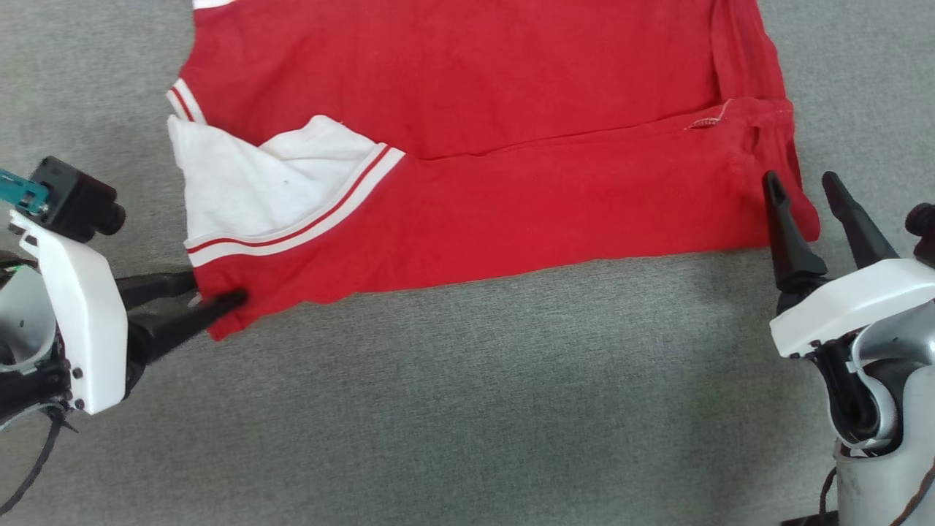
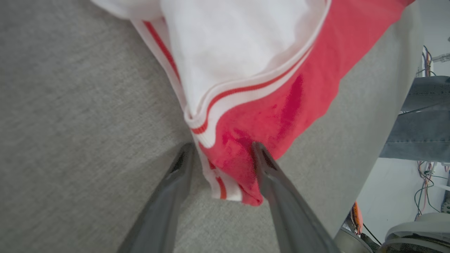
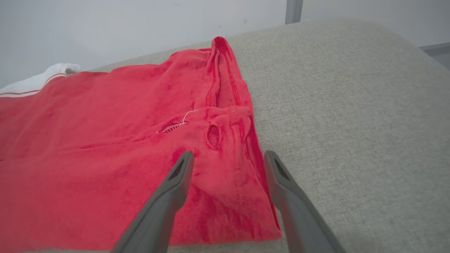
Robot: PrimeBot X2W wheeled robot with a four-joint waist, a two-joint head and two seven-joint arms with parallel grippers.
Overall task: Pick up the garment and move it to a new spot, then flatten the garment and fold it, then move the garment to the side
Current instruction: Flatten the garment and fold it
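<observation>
A: Item: shirt (image 1: 511, 212). Location?
B: Spread on the grey surface (image 1: 511, 409), across the upper half of the head view and running off the top edge. The near long side is folded over itself. The white sleeve (image 1: 241, 190) shows at centre left.
A: Item: left gripper (image 1: 219, 290). Condition?
B: Lower left of the frame, fingers spread wide, with the shirt's lower-left corner lying loose between them. One finger (image 1: 219, 301) rests on the red cloth. Nothing gripped.
A: Item: right gripper (image 1: 800, 179). Condition?
B: Right edge of the frame, fingers wide apart, standing over the shirt's right-hand end. Nothing gripped.
A: Risks on pulling back?
B: Two, likely. The left finger on the cloth could drag the corner out with it, opening or skewing the fold. The right fingertips sit close to the rumpled hem (image 1: 767, 131), so a low retreat could snag it and bunch that end.
A: Risks for the next fold?
B: The sleeve lies creased at the left, and the fold line (image 1: 555, 139) slants towards the upper right. Folding over that would probably stack crooked. A lopsided bundle may slip when carried aside.
</observation>
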